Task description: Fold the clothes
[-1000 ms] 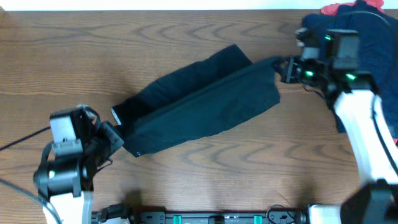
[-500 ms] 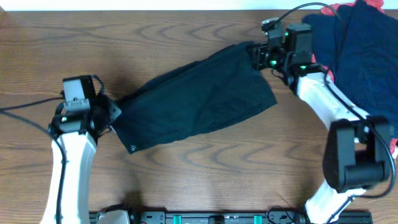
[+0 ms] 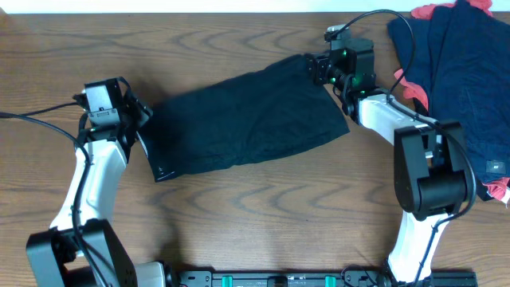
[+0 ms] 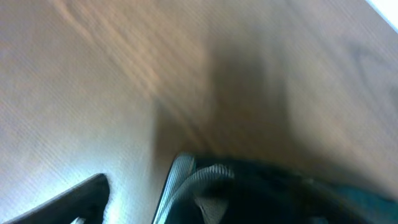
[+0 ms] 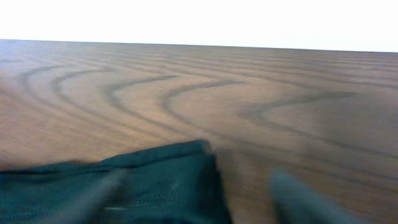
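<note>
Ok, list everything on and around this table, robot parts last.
shorts: one, black, lying flat mid-table, between the two grippers
clothes pile: one, navy with red showing, far right corner
table: one, brown wood, under everything
cable: one, black, trailing off the left edge
left gripper: one, black on a white arm, open, at the shorts' left end
right gripper: one, black on a white arm, open, at the shorts' far right corner

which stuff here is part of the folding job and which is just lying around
In the job: black shorts; left gripper at one end; right gripper at the other.
Just lying about: heap of dark blue and red cloth at the far right, untouched.
</note>
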